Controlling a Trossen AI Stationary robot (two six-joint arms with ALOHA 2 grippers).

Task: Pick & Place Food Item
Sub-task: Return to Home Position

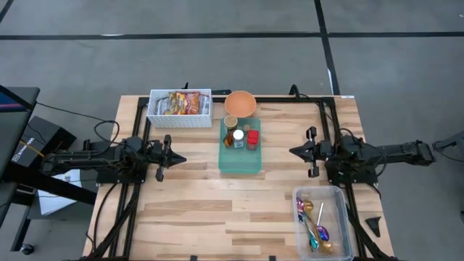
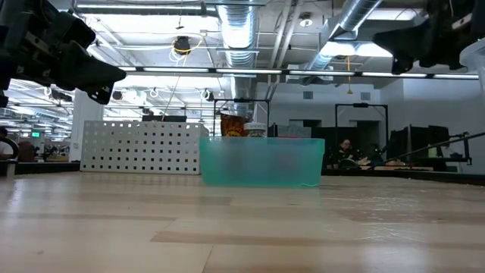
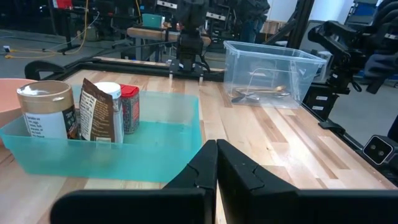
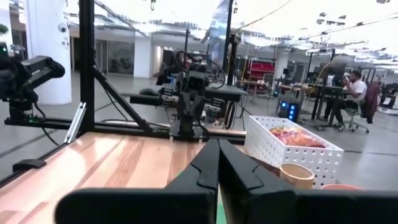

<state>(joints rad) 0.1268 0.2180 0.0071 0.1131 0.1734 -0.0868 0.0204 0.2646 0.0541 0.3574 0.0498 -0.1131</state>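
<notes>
Left gripper [image 1: 181,159]: clenched, empty, raised off worktop [image 1: 196,210], left of teal bin [image 1: 240,168]. Right gripper [image 1: 292,151]: clenched, empty, raised, right of teal bin. Seasoning jars [image 1: 239,136] inside teal bin, far end. Spoons [image 1: 315,221] in clear bin [image 1: 296,194], right of and nearer than teal bin. Judgement: sorting looks complete. Retract both arms straight back, high, clear of bin walls.

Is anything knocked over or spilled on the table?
Nothing stands out. The jars stand upright in the blue bin, the spoons lie inside the clear bin, and the left gripper and right gripper hover shut over the table.
</notes>
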